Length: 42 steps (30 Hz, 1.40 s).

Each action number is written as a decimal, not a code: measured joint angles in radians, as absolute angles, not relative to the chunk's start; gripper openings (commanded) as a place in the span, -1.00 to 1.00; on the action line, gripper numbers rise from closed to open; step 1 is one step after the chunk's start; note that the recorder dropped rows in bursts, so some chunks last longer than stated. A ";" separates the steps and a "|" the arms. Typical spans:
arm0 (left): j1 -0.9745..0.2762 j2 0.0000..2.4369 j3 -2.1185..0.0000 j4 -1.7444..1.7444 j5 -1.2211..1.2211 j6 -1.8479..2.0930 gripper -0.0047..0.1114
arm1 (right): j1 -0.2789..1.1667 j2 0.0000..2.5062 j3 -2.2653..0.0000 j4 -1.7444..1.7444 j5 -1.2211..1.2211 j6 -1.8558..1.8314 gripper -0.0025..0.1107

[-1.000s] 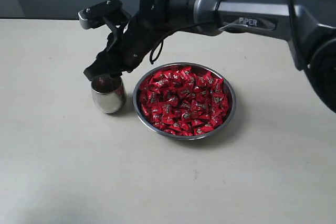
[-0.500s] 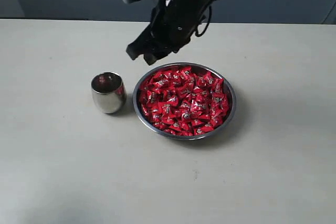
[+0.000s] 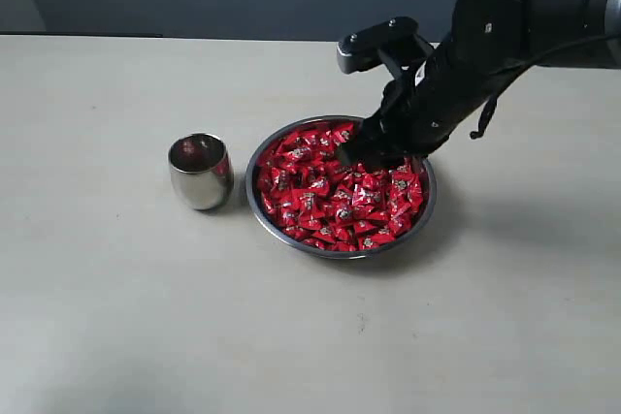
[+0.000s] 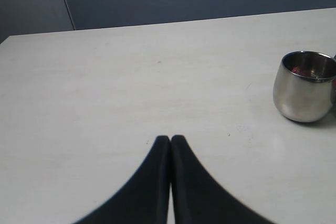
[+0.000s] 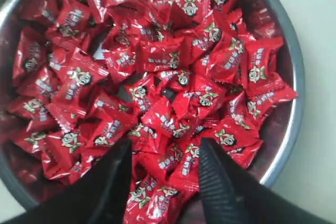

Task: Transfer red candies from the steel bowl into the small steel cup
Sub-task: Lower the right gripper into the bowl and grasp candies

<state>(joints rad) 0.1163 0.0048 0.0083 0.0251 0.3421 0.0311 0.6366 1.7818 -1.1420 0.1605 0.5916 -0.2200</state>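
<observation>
Here the right gripper (image 5: 165, 148), jaws spread, hangs directly over the red candies (image 3: 330, 196) heaped in the steel bowl (image 3: 342, 255). The small steel cup (image 3: 200, 174) stands just beside the bowl, on the side away from this arm (left gripper (image 4: 170, 140) pressed closed, empty).

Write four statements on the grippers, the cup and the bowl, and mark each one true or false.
1. The right gripper is open above the steel bowl. True.
2. The left gripper is shut on a candy. False: it is shut on nothing, above the bare table.
3. The small steel cup stands upright on the table, outside the bowl. True.
4. The steel bowl is nearly empty. False: the red candies fill it.
</observation>
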 measured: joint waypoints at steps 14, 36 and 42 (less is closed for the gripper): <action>0.116 0.005 0.008 0.025 0.342 0.031 -0.91 | 0.632 1.919 -1.126 0.114 0.439 -0.230 -0.24; 0.116 0.005 0.008 0.025 0.342 0.031 -0.91 | 0.583 1.987 -1.126 0.279 0.379 -0.370 -0.24; 0.116 0.005 0.008 0.025 0.342 0.031 -0.91 | 0.583 1.981 -1.126 0.296 0.391 -0.384 -0.24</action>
